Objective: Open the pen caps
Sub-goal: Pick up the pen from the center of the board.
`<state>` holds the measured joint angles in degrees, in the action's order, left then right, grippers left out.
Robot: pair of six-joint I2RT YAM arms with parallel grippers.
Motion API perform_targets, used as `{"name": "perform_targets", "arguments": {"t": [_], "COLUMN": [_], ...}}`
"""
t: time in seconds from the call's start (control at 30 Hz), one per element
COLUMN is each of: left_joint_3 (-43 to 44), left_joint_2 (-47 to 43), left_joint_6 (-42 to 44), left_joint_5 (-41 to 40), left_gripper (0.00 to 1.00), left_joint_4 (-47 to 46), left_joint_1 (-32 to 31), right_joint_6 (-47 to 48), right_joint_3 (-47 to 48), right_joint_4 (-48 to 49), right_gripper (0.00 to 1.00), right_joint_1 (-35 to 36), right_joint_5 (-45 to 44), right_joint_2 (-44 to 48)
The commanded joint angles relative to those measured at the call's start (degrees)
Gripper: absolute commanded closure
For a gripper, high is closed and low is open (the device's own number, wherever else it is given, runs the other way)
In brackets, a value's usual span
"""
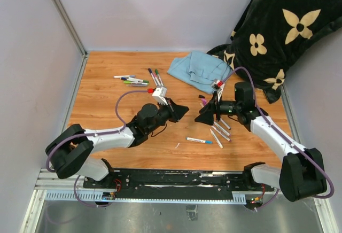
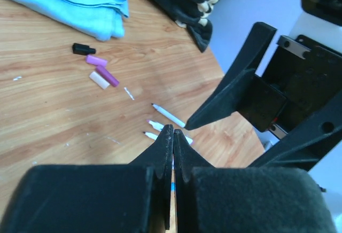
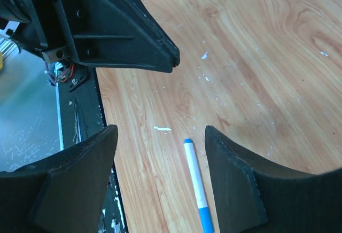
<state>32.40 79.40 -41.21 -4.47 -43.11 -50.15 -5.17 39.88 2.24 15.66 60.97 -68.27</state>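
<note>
2 black grippers faced each other.
Left gripper jaws were shut; right gripper gaped, empty, over a thin white plastic marker with blue cylindrical cap.

This is a robot test booth in a lab. Plain pale panels wall in a wood-grain desk, and along the desk's near edge a metal rail carries the cabled left arm and right arm.

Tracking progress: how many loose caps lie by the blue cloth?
4, in a cluster by the blue cloth: black cap nearest it, then lilac cap, then magenta cap and pale pink cap side by side. More may be hidden.
</note>
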Motion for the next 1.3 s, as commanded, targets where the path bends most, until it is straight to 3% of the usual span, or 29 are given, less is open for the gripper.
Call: {"name": "perform_targets", "arguments": {"t": [0.0,0.07,0.2,0.3,0.4,0.47,0.63,0.77,0.93,1.27], "left_joint_3": [1.22,-0.34,-3.72,-5.40,-6.25,-5.59,-4.55,-3.99,-2.65,15.93], "left_joint_2": [1.46,-0.47,-5.21,-7.29,-7.32,-6.40,-3.46,-1.54,2.24,15.78], "left_joint_6": [2.79,6.74,17.22,25.92,30.30,32.40,34.76,44.91,58.80,66.42], "left_joint_5": [-3.82,-2.88,-0.71,7.71,12.84,16.94,20.41,13.42,14.11,15.46], "left_gripper": [0.99,0.91,0.66,0.51,0.29,0.21,0.18,0.18,0.18,0.21], "left_joint_4": [1.86,2.08,2.05,0.50,0.95,3.96,7.82,11.80,14.07,38.25], "left_joint_1": [-0.41,-0.41,-0.40,-0.43,-0.43,-0.39,-2.03,-8.28,-12.40,-12.67], "right_joint_6": [4.15,8.43,18.93,20.76,21.14,21.15,21.05,21.05,21.05,20.90], "right_joint_3": [3.26,5.10,10.01,10.50,10.32,10.41,10.53,10.66,10.80,10.83], "right_joint_4": [-5.00,-8.94,-19.70,-21.47,-21.90,-22.22,-22.86,-22.87,-22.95,-22.94], "right_gripper": [0.33,0.32,0.30,0.30,0.30,0.30,0.30,0.30,0.29,0.30], "right_joint_1": [-1.53,-2.04,-3.10,-5.04,-7.30,-8.83,-11.64,-12.40,-12.97,-14.43], "right_joint_5": [-4.05,-2.23,-2.73,-2.85,-2.45,-1.64,0.02,0.19,0.13,0.46], "right_joint_2": [-0.17,-0.08,1.18,3.26,4.58,4.78,4.97,4.91,4.77,4.66]}}
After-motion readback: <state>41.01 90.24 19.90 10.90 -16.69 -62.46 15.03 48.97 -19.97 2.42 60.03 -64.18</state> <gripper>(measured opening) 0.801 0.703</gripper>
